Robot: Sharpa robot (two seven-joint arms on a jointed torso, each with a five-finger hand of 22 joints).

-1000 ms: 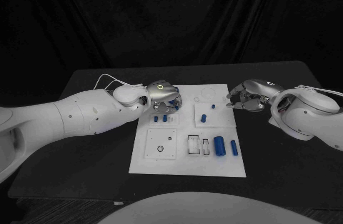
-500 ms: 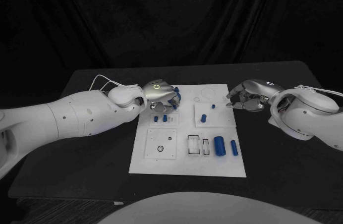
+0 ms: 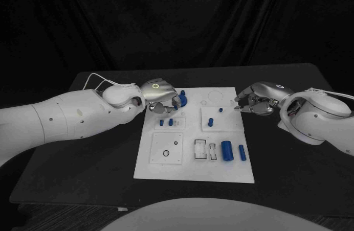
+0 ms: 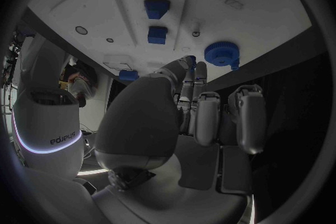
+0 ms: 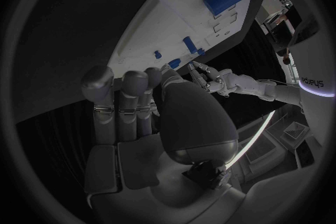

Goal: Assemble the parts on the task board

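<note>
The white task board (image 3: pixel 193 164) lies mid-table. My left hand (image 3: pixel 161 97) hovers over its far left corner, fingers bent and thumb close to a fingertip, with a small blue piece held between them. A blue gear (image 3: pixel 183 98) sits on the board just beside those fingertips; the left wrist view shows the gear (image 4: pixel 223 53) by the hand (image 4: pixel 182 117). Two small blue blocks (image 3: pixel 166 122) lie nearer me. My right hand (image 3: pixel 253 101) rests at the board's right edge, fingers curled in and holding nothing. The right wrist view has that hand (image 5: pixel 161 106) low beside the board (image 5: pixel 175 17).
A blue part (image 3: pixel 210 121) and a small peg (image 3: pixel 220 109) lie mid-board. Two blue cylinders (image 3: pixel 227 150) (image 3: pixel 242 152) lie near the right edge, beside empty rectangular slots (image 3: pixel 200 148). A square plate with a dark hole (image 3: pixel 166 148) lies at the near left. Black table surrounds the board.
My left hand has drawn back and to the left off the board's far corner, uncovering the blue gear. The right hand has not moved.
</note>
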